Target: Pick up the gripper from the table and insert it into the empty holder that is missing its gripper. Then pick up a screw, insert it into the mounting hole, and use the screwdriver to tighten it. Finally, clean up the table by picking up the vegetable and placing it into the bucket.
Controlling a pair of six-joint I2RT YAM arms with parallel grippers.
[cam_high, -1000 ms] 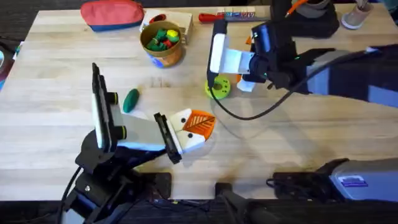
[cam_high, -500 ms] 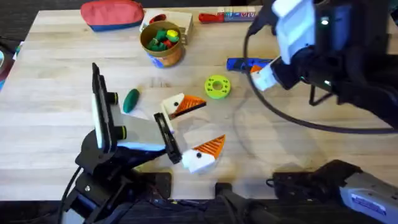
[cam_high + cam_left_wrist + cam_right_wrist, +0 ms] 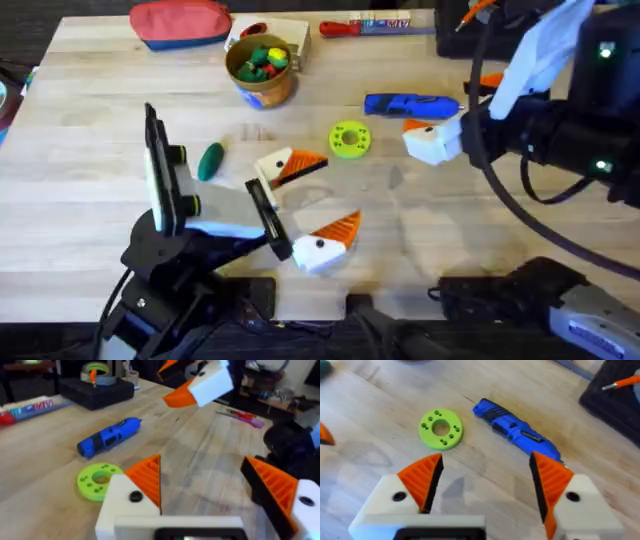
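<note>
On the wooden table (image 3: 90, 200), the left pincer (image 3: 305, 215) hangs low near the middle with its fingers spread wide and empty, and the right pincer (image 3: 485, 495) hovers over the right side, also wide open and empty. Beneath it lies the screwdriver (image 3: 410, 104), the yellow-green ring (image 3: 349, 139) beside; the bucket (image 3: 261, 68) stands at the back, the vegetable (image 3: 210, 160) left of centre.

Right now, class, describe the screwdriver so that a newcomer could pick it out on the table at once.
Start at the bucket near the table's far edge and look toward the right arm. Past the yellow-green ring lies the screwdriver, flat on the wood. Its thick bright blue handle sets it apart from the red-handled tool farther back.
</note>
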